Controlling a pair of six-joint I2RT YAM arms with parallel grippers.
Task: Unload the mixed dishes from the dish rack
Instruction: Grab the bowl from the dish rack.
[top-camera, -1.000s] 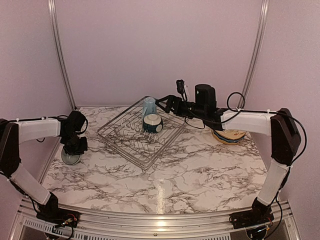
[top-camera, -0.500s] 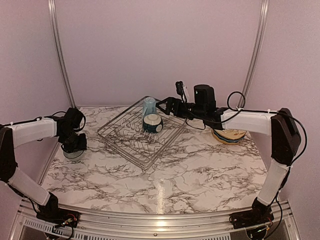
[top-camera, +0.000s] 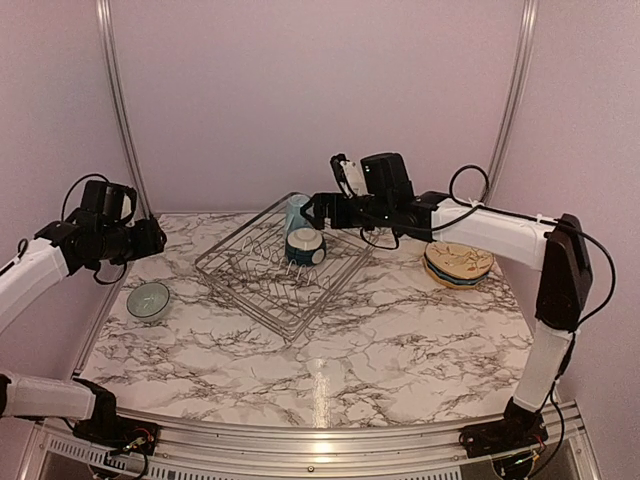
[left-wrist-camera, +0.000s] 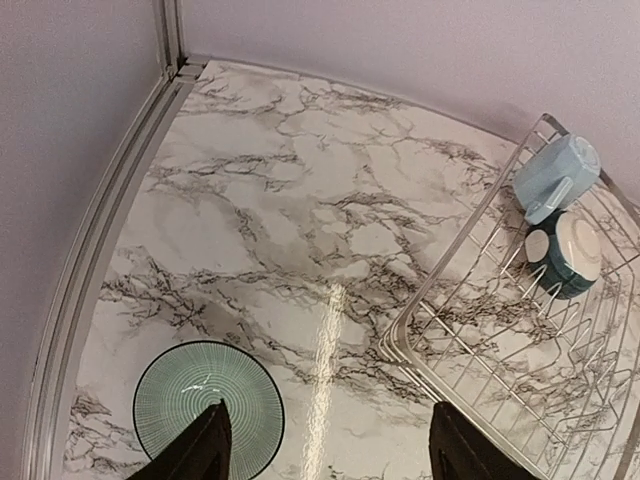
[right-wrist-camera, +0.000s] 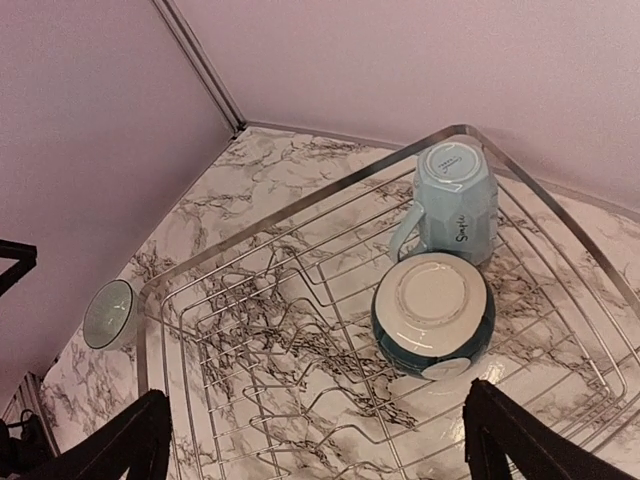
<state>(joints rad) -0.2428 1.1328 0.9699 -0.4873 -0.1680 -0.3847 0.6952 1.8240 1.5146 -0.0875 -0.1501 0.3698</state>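
left gripper (left-wrist-camera: 328, 408): jaws stand apart, nothing between the fingers. it hangs in the air well to the left of the dish rack (top-camera: 243, 302), touching nothing. on the marble table (top-camera: 400, 340) below it, left of the rack and apart from the wire, sits the pale green bowl (left-wrist-camera: 190, 400), upright, ribbed inside showing. in the left wrist view one fingertip overlaps the bowl's edge; the top view shows the gripper (top-camera: 150, 238) raised clear of the bowl (top-camera: 148, 300).

right gripper (right-wrist-camera: 315, 392): jaws spread wide, empty. it hovers by the rack's far corner, fingers framing the basket (right-wrist-camera: 300, 205) from above, in contact with nothing.

inside the rack, far corner: pale blue mug (right-wrist-camera: 455, 200), base turned toward the right wrist camera, handle pointing into the rack. just beside it, nearer the rack's middle, the dark teal bowl (right-wrist-camera: 432, 310) sits among the tines with its white foot facing up. whether mug and bowl touch, cannot tell.

right of the rack, well apart from it: stack of plates (top-camera: 458, 265) flat on the table, cream leaf-pattern plate on top, blue rim showing beneath.
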